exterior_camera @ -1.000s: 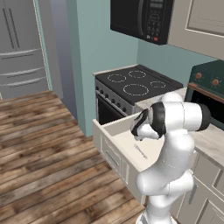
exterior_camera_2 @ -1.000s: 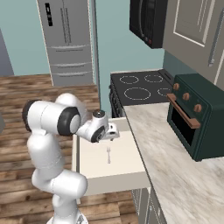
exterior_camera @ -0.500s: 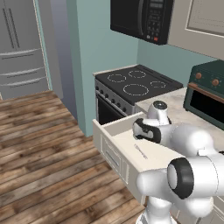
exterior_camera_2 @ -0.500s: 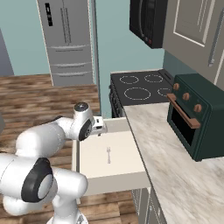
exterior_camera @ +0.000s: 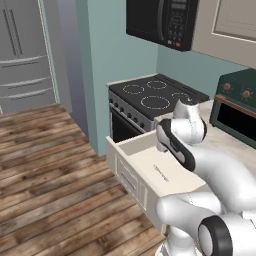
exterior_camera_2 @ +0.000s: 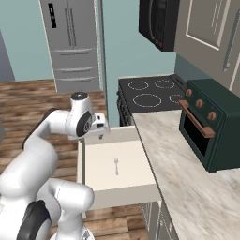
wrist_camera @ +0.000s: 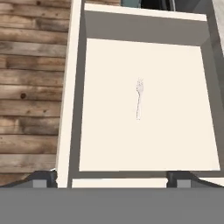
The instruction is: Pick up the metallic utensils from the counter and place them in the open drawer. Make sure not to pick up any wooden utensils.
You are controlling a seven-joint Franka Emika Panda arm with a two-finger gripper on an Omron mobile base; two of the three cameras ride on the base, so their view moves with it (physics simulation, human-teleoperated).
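Observation:
The open drawer (exterior_camera_2: 89, 187) (exterior_camera: 125, 172) (wrist_camera: 74, 109) juts out of the cabinet beside the counter (exterior_camera_2: 187, 183) (exterior_camera: 227, 147). On its pale floor lies one small silver utensil (exterior_camera_2: 116, 165) (wrist_camera: 139, 98) (exterior_camera: 160, 172), of the metallic utensils. My gripper (exterior_camera_2: 100, 133) (wrist_camera: 111, 178) hangs open above the drawer's rim, on the side away from the counter, with nothing between its wide-set fingertips (wrist_camera: 43, 177). The utensil lies apart from it, near the middle of the drawer. The wooden utensils are out of view.
A black cooktop stove (exterior_camera_2: 147, 96) (exterior_camera: 155, 95) stands behind the drawer. A dark green toaster oven (exterior_camera_2: 208, 131) (exterior_camera: 237, 107) sits on the counter. A microwave (exterior_camera_2: 159, 23) hangs above. Wood floor (wrist_camera: 30, 87) lies beside the drawer, and a fridge (exterior_camera_2: 72, 42) stands far back.
My hand has drawn away from the counter, from over the drawer to its outer rim, and the arm has folded lower. The utensil in the drawer has not moved.

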